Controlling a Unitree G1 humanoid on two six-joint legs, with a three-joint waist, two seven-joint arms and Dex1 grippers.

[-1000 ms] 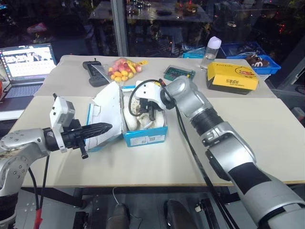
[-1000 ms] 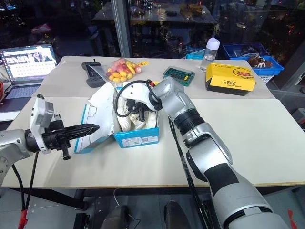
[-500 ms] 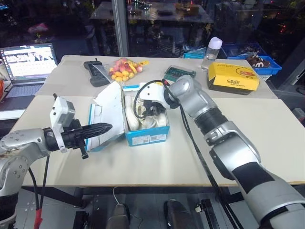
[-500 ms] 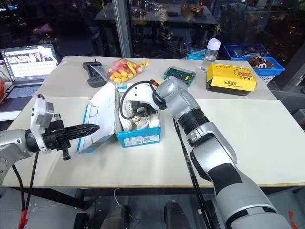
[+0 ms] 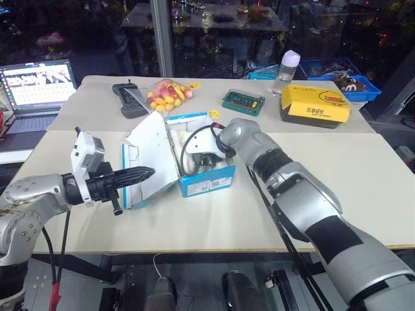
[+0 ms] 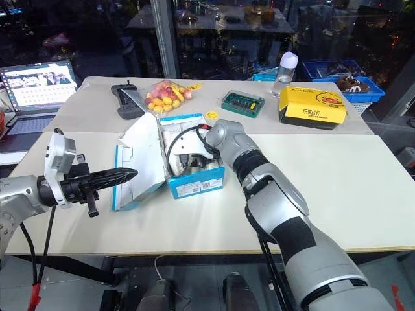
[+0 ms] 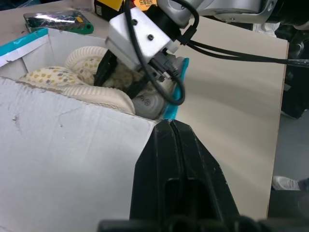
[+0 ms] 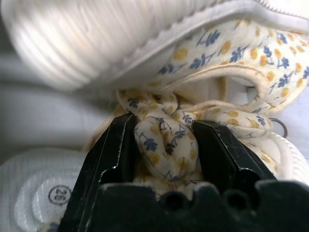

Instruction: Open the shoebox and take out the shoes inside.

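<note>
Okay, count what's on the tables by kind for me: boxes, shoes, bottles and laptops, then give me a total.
boxes: 2, blue shoebox and yellow box
shoes: 2
bottle: 1
laptop: 1
Total: 6

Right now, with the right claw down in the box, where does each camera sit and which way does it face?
Head pair: up top, facing forward and down at the table; both arms show around the open shoebox.
Left wrist: behind the shut left claw, facing across the lid into the box; the right claw shows there.
Right wrist: inside the box, right claw straddling the floral bow of a shoe.
Shared: both wrists see the shoes.
</note>
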